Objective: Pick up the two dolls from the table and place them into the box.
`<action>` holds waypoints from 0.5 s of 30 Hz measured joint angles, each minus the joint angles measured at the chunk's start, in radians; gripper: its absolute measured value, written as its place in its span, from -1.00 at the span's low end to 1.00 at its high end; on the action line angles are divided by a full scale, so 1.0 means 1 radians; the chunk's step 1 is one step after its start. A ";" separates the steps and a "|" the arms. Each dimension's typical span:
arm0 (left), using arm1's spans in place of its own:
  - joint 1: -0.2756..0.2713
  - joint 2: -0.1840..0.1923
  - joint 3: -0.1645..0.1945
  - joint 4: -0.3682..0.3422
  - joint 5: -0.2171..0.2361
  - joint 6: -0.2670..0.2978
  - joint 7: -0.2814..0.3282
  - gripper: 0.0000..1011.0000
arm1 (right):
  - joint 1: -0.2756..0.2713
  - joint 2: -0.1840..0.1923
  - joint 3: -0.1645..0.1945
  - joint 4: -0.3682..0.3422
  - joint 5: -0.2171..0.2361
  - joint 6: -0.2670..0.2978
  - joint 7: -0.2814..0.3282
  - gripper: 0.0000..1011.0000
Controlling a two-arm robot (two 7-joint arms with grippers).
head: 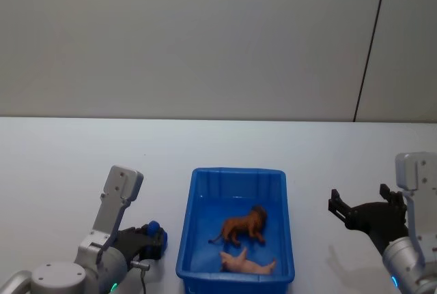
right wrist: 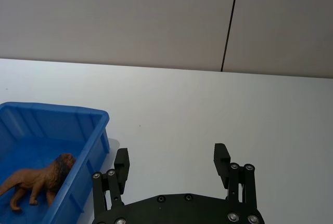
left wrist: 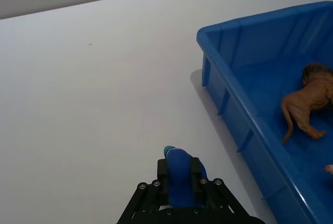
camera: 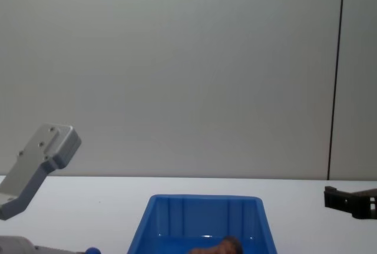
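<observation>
One bright blue rectangular plastic box with sloping ribbed walls sits on the white desk, between the two arms. Two dolls lie inside it: one fuzzy brown lion-shaped toy stands on the box floor near the middle, and one pale pink toy with thin limbs lies flat just beside it, closer to the box's near wall. In the left wrist view the brown lion shows inside the box wall, and a small edge of the pink toy shows at the frame's border.

A third toy, one small rounded bright blue piece, is pinched in the left hand, just left of the box and low over the desk. The left wrist view shows the blue toy squeezed between the black fingers.

The right hand hovers well to the right of the box, its two fingers spread wide with nothing between them; the right wrist view shows the same spread hand over bare desk.
</observation>
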State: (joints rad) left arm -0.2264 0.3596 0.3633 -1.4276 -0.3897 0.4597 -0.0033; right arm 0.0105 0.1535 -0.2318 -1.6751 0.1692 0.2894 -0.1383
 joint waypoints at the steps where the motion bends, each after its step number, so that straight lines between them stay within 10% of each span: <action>1: 0.001 0.000 0.000 -0.001 0.003 -0.009 -0.002 -0.53 | 0.000 0.000 0.000 0.000 0.000 0.000 0.000 0.98; 15: 0.006 0.011 -0.006 -0.074 0.049 -0.078 -0.025 -0.69 | 0.000 0.000 0.000 0.000 0.000 0.000 0.000 0.98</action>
State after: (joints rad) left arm -0.2204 0.3704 0.3571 -1.5019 -0.3412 0.3817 -0.0279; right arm 0.0105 0.1535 -0.2318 -1.6751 0.1692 0.2894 -0.1383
